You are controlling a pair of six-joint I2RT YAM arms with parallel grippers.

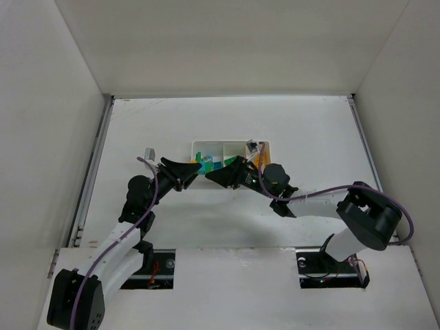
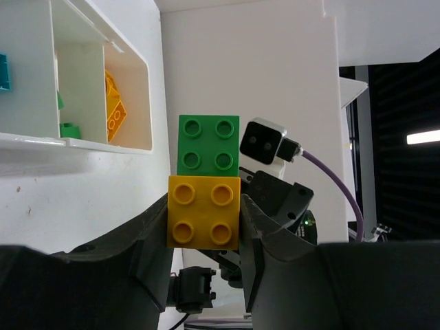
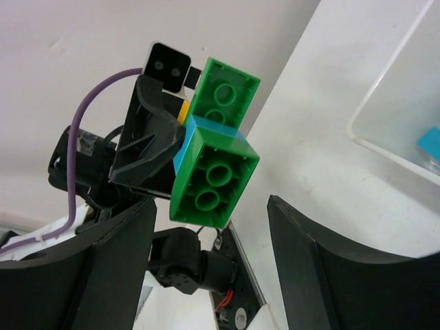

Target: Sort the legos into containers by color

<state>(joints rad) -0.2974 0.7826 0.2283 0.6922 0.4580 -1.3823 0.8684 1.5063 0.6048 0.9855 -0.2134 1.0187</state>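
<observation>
My left gripper (image 2: 204, 221) is shut on a yellow brick (image 2: 203, 212) that is joined to a green brick (image 2: 208, 144). In the right wrist view this held stack shows as a green brick (image 3: 213, 182), a teal layer (image 3: 180, 155) and another green brick (image 3: 223, 93). My right gripper (image 3: 213, 258) is open, its jaws on either side of the stack's near end without touching it. In the top view both grippers, left (image 1: 194, 170) and right (image 1: 214, 173), meet just in front of the white three-compartment tray (image 1: 206, 146). The tray holds yellow bricks (image 2: 113, 110), a green brick (image 2: 69, 129) and a teal brick (image 2: 5, 72) in separate compartments.
The tray's corner (image 3: 392, 130) with a teal brick (image 3: 430, 143) lies to the right in the right wrist view. In the top view the left wrist's camera block stands out left of the tray, the right one's over the tray's right part. White walls enclose the table on three sides.
</observation>
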